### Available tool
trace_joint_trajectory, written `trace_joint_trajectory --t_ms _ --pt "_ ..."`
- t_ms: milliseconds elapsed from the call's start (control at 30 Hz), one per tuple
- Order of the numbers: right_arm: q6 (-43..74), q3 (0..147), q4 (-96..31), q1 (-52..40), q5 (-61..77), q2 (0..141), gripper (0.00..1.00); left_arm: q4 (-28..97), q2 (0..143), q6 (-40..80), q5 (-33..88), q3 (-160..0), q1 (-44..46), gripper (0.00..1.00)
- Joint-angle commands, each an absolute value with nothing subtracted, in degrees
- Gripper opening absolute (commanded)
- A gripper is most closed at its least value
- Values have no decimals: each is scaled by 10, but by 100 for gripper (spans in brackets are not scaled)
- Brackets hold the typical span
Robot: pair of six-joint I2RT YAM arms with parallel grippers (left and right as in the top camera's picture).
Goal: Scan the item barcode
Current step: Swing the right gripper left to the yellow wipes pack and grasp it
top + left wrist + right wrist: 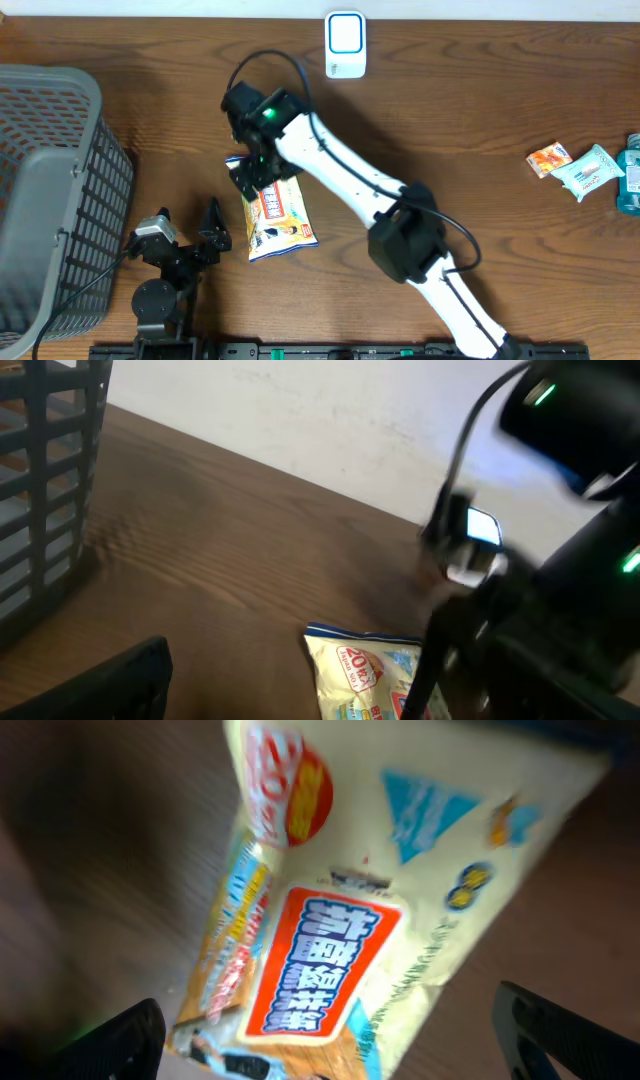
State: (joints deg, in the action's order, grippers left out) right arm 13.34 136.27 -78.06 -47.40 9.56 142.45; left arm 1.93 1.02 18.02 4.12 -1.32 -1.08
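Note:
The item is a yellow snack packet (278, 215) with a red and blue label, lying flat on the wooden table. My right gripper (252, 172) hangs open just over the packet's far end. In the right wrist view the packet (350, 920) fills the frame, with the open right gripper (340, 1050) straddling it and one dark fingertip (120, 1040) at each lower corner. The white scanner (345, 45) stands at the table's far edge. My left gripper (188, 222) rests open left of the packet, holding nothing. In the left wrist view the packet (365, 675) lies beside the right arm. No barcode shows.
A grey mesh basket (50, 190) fills the left side of the table. At the far right lie a small orange packet (549, 158), a white and teal pouch (588, 170) and a teal bottle (630, 175). The right arm (350, 180) crosses the table's middle diagonally.

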Motion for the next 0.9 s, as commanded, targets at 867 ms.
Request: trace_joint_trajectory --t_ms 867 --pt "357 1370 -858 -503 -58 1494 99 36 7 179 47 -2 -13 97"
